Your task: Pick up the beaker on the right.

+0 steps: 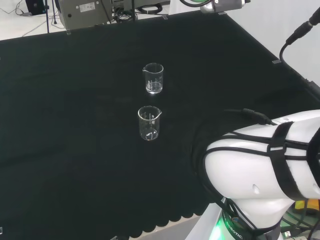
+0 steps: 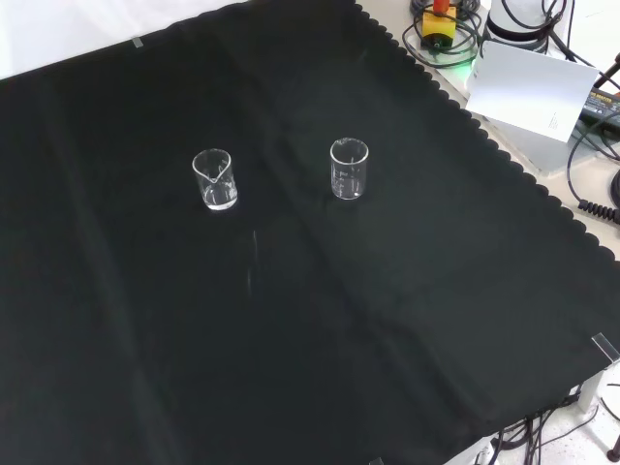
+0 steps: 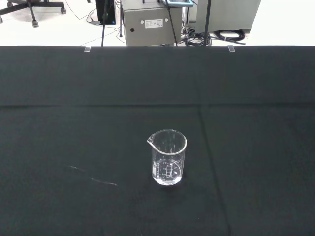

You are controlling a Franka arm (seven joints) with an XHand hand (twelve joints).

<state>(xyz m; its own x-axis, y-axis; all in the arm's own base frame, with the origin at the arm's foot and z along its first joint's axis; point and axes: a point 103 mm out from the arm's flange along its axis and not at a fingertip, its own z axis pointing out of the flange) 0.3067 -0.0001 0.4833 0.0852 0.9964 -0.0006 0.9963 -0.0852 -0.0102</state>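
Two clear glass beakers upright on the black cloth (image 2: pixel 407 320), both apparently empty. Target taken as the right beaker (image 2: pixel 350 169) in the front view; it stands near the left beaker (image 2: pixel 214 179), level with it and clearly apart. In the head view the same right beaker (image 1: pixel 149 123) is the nearer one, directly in front of the left beaker (image 1: pixel 153 78). Wrist view has one beaker (image 3: pixel 168 157) ahead, spout visible at the rim; cannot tell which of the two it is. Hand posture: cannot tell whether spread or closed. The arm's white link (image 1: pixel 260 165) sits well away from the left beaker, so judged as approach not yet begun. Notes for the step: confirm the target first, since the two look alike. Come in on the side of the target facing away from the left beaker, so the neighbour is not knocked. Arrive wide enough to pass round the wall, wrap at mid-height below the rim, avoid the spout. Glass on cloth may tip if nudged; close only once centred, then lift straight up
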